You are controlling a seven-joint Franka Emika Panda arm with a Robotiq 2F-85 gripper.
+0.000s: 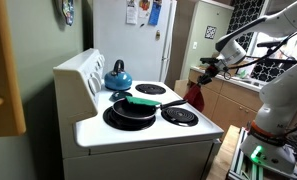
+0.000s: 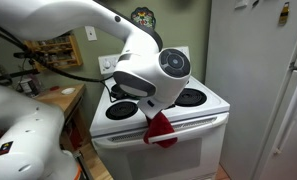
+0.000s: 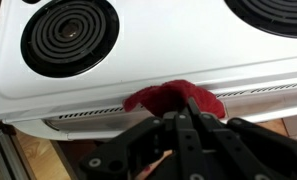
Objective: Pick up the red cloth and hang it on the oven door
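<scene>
- Starting at the far left of an exterior view, the white stove (image 1: 138, 135) stands side-on, with its raised back panel toward the green wall.
- At the back of the cooktop sits a blue kettle (image 1: 117, 75).
- Just in front of it a black pan (image 1: 131, 112) covers a burner, with a green-handled utensil (image 1: 143, 100) lying across its rim.
- Moving right, past the front edge of the stove, there is the red cloth (image 1: 195, 96)! It dangles in front of the range, pinched at its top by the gripper (image 1: 200, 78).
- The white robot arm (image 1: 283, 96) reaches in from the right edge.
- From the opposite side, the arm fills the left and the middle of the picture, and its round joint (image 2: 173, 63) sits above the cooktop.
- Below that joint the cloth (image 2: 160, 128) bunches against the front edge of the stove, hanging down over the top of the oven door (image 2: 198, 145).
- The fridge (image 2: 273, 90) stands at the right.
- In the wrist view, a coil burner (image 3: 70, 35) sits at top left.
- At centre the cloth (image 3: 173, 98) lies against the vented strip along the front of the stove.
- The gripper (image 3: 183, 120) has its fingers clamped together on the top of the cloth.
</scene>
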